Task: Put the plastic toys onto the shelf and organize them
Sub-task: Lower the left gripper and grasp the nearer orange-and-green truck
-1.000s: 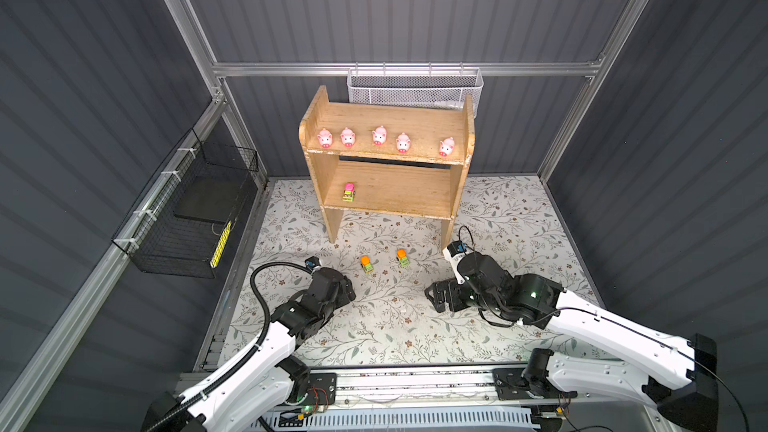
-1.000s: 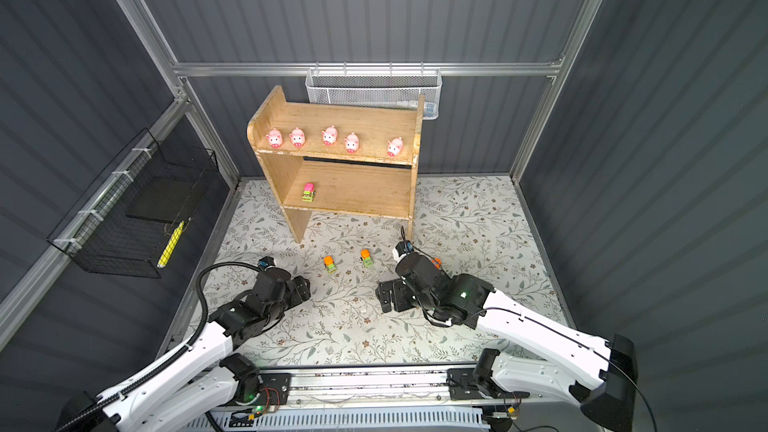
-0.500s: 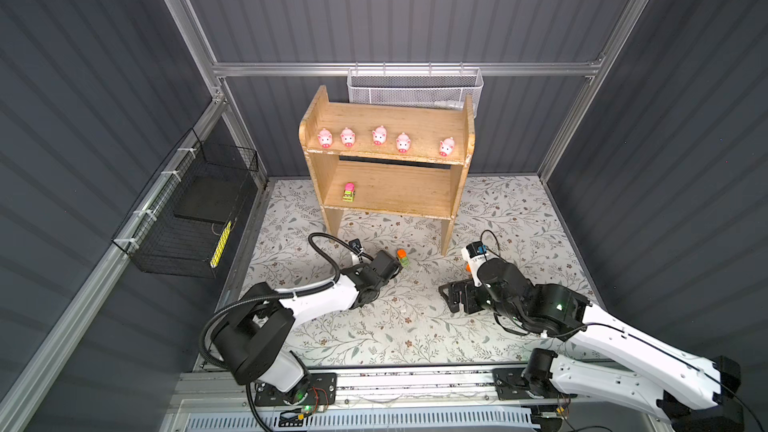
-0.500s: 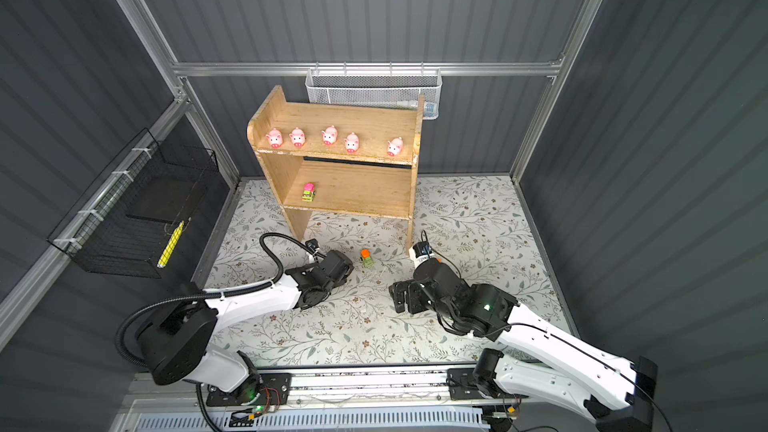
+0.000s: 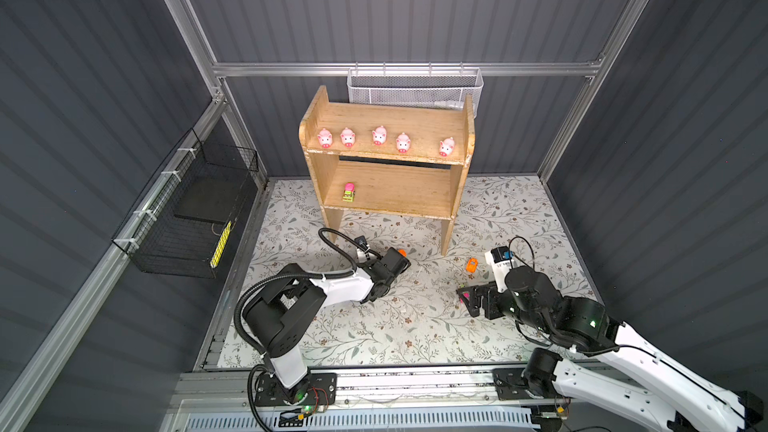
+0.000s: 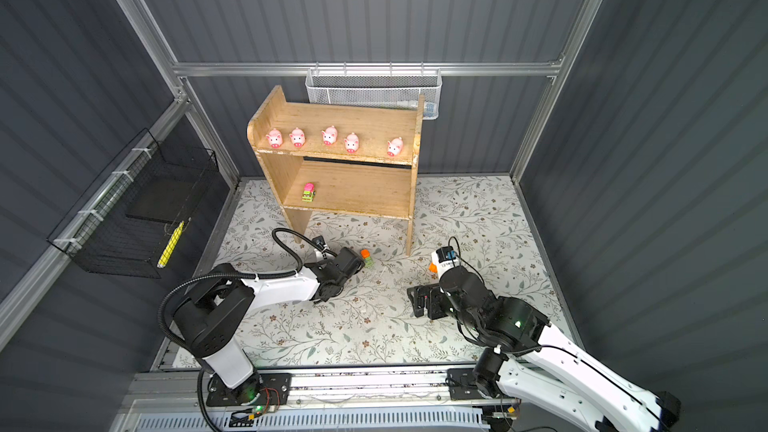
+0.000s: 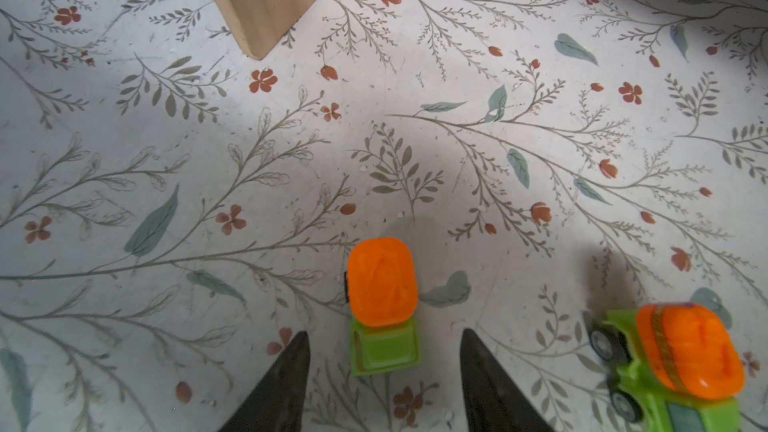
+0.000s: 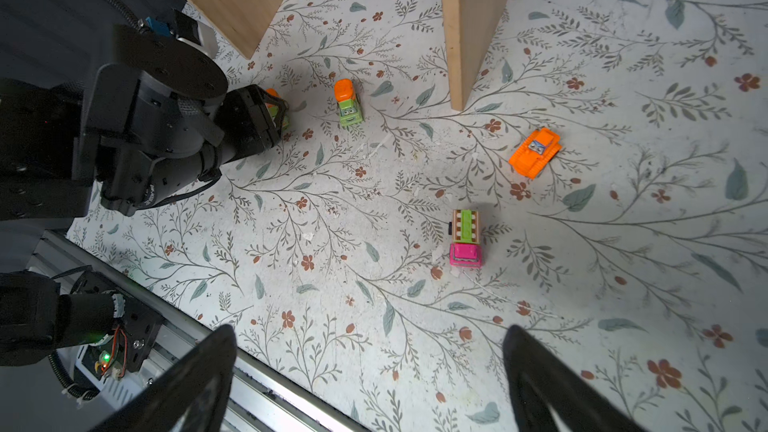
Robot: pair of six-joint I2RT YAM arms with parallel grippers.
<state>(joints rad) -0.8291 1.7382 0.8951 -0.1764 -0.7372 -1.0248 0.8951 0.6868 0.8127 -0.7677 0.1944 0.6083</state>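
Observation:
Several pink pigs (image 5: pixel 378 135) stand in a row on the top tier of the wooden shelf (image 5: pixel 415 193). A pink and lime vehicle (image 5: pixel 349 192) sits on the lower tier. My left gripper (image 7: pixel 384 351) is open low over the floor, one finger on each side of an orange and green truck (image 7: pixel 382 305), with gaps on both sides. A second orange and green truck (image 7: pixel 681 359) lies just beside it. My right gripper (image 8: pixel 370 351) is open wide and empty. A pink and lime truck (image 8: pixel 465 238) lies ahead of it, and an orange bulldozer (image 8: pixel 535 152) lies farther off.
The shelf's legs (image 8: pixel 473 27) stand on the floral mat close to the toys. A white mesh basket (image 5: pixel 415 91) hangs on the back wall and a black wire basket (image 5: pixel 187 218) on the left wall. A metal rail (image 5: pixel 374 384) runs along the front edge.
My left arm has swung from the front left to the two trucks below the shelf, and its jaws have narrowed. My right gripper has shifted right, and the orange bulldozer now shows.

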